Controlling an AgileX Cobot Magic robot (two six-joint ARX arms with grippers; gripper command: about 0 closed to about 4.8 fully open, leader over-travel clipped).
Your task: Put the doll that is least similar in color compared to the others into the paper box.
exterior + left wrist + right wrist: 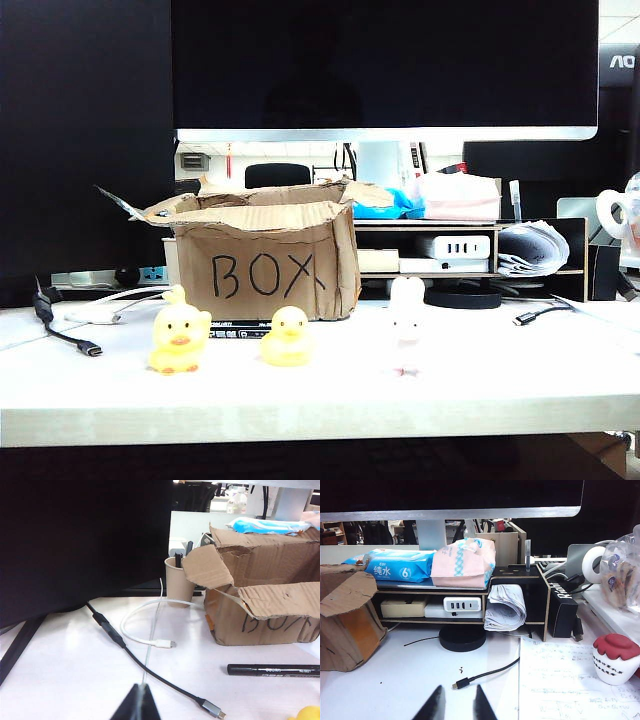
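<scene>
1. Doll, a white rabbit, stood right of centre near the tabletop's front edge, clear of both grippers.
2. Left gripper hovered over the tabletop's left side, fingers pressed together, grasping nothing.
3. Two yellow ducks stood before the paper box.
4. Right gripper hovered at the right, fingertips slightly parted, empty.

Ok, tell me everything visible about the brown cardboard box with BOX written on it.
The brown corrugated cardboard box stands upright on the white table, behind two yellow duck dolls. Its top is open, with ragged, torn flaps splayed outward. "BOX" is handwritten in black on its front. A black marker pen lies just before it. Neither gripper touches it.
</scene>
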